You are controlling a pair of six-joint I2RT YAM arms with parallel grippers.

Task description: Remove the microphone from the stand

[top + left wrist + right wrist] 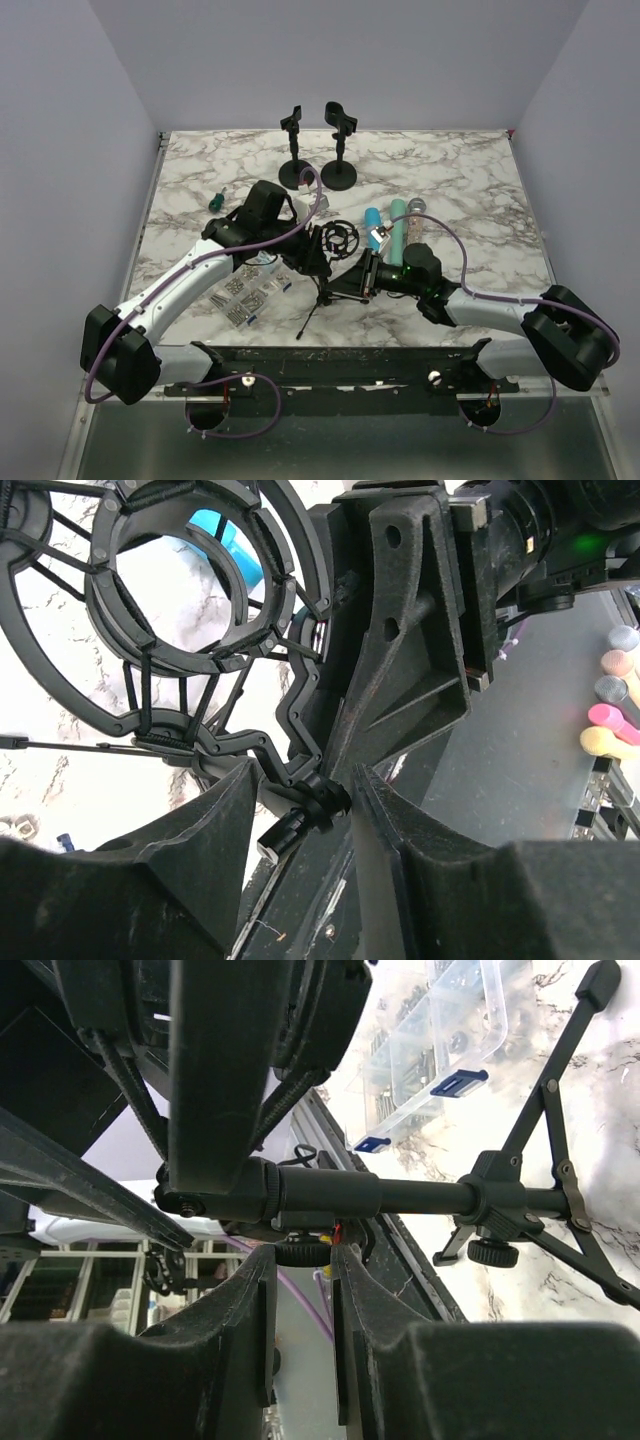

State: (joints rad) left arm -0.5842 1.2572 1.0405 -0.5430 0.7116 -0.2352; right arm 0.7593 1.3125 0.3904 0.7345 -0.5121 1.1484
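So the marble desk (pixel 480 180) was boxed in by walls on the left, right and far sides, with the arms' black mounting rail (pixel 330 362) along the near edge. Most of the open marble was on the far half and over on the right.

Both arms met mid-desk at the tripod stand (pixel 318 300), which was standing on its spread legs with its pole roughly upright. The left end effector (pixel 305 780) was partly open, around the lower bracket of the shock mount (pixel 160 665). The right end effector (pixel 303 1260) was nearly closed. Its tips pinched the small knurled knob (pixel 300 1252) on the stand's pole, and the pole crossed right in front of the fingertips.

A clear parts box (pixel 252 290) sat under the left arm, so it was tight there.

Just right of the mount lay what looked like the microphone, teal (pixel 397 228), flat on the desk. A blue one (pixel 373 217) lay beside it and a grey-headed one (pixel 415 207) sat on its other side. Honestly I couldn't tell which one was the task's.

Two small black stands (pixel 340 150) stood near the far edge, and a green screwdriver (pixel 215 199) lay toward the left edge.
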